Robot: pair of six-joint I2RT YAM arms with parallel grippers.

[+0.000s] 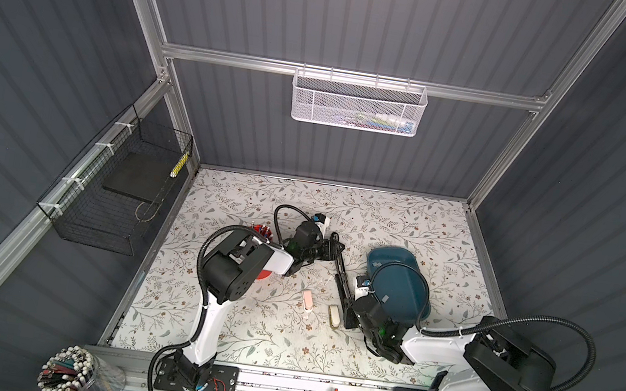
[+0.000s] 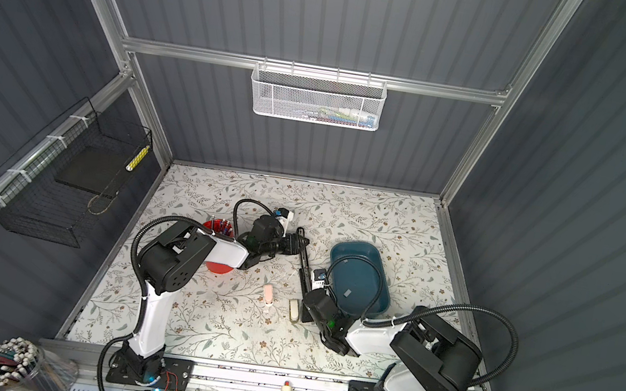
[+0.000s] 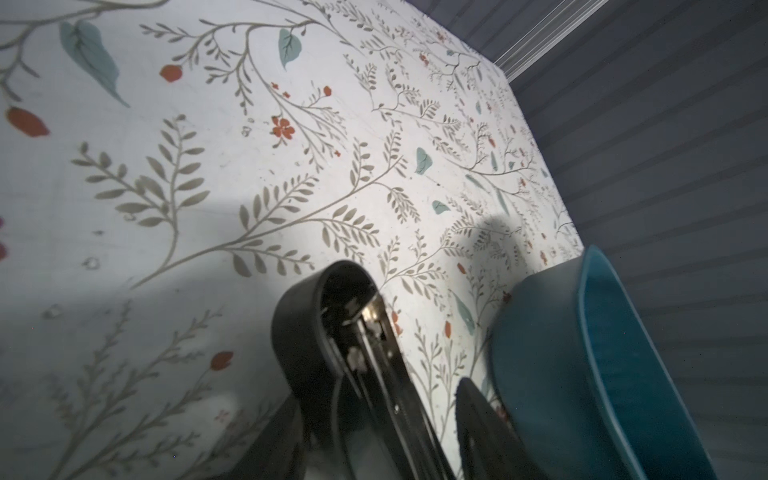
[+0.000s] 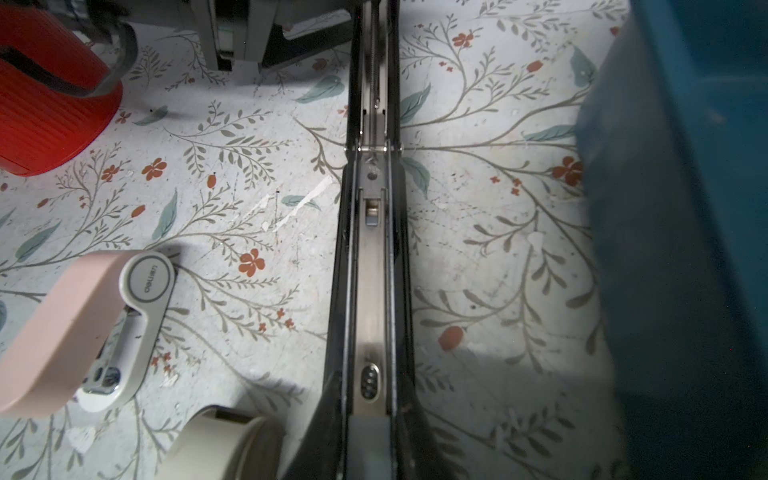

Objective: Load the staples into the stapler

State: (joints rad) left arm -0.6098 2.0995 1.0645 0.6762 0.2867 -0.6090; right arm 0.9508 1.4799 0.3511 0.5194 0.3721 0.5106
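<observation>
1. Red cup [image 2: 217,267] holding pens sits left of tabletop centre, half hidden under the left arm [image 1: 280,261].
2. Left gripper [image 1: 330,249] is low, with fingers spread either side of the black stapler's [image 4: 372,291] far end. The left wrist view shows a gap at one finger.
3. Stapler lies opened flat mid-tabletop. The right wrist view shows its metal rail.
4. Teal tub [image 1: 395,250], towards the right edge, holds the staples [image 1: 385,298], small grey strips.
5. Right gripper [image 1: 350,317] pinches the stapler's near end.

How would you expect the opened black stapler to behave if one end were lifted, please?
The black stapler lies opened out long, so it probably folds at its hinge rather than lifting stiffly. Its metal channel looks smooth, likely slippery. Lying flat, it should slide, not roll.
</observation>
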